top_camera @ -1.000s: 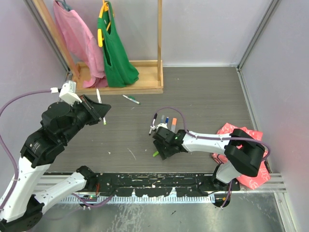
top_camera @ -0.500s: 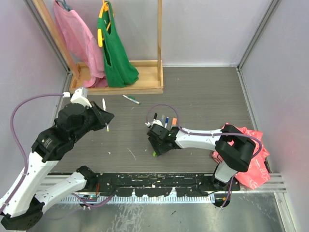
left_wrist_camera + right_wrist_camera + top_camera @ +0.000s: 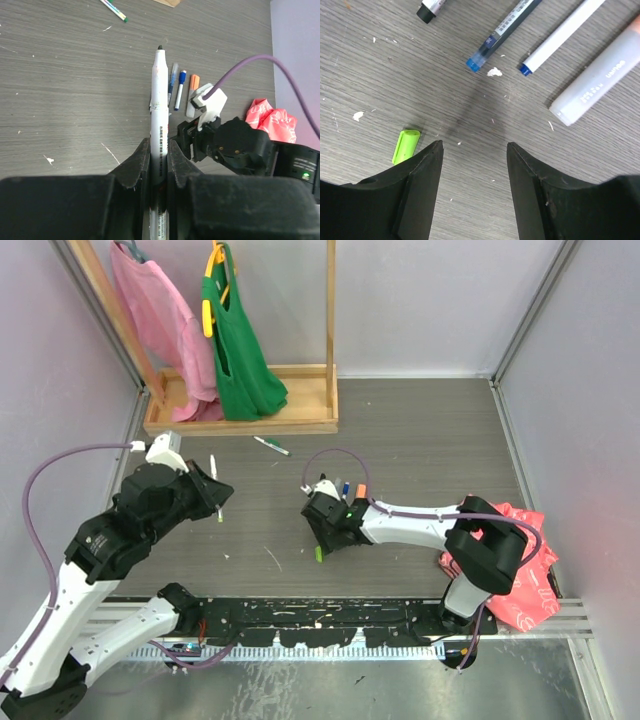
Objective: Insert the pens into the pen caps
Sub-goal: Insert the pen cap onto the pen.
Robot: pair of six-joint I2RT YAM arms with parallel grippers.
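Pinching a white pen (image 3: 159, 100) narrow between the left fingers (image 3: 136, 162), gripped low on the barrel with the black tip poking out free, presumably so a cap can slide straight on. Holding it up off the table (image 3: 420, 430), well to the left of the light green cap (image 3: 406, 146). Hovering low over the table with the right fingers (image 3: 422, 172), spread about halfway, gripping nothing. Not yet straddling that cap: lying flat just outside 1 fingertip. Probably calling for a small sideways shift before closing. Leaving 4 more pens (image 3: 560, 37) in a row just beyond the cap, waiting their turn.
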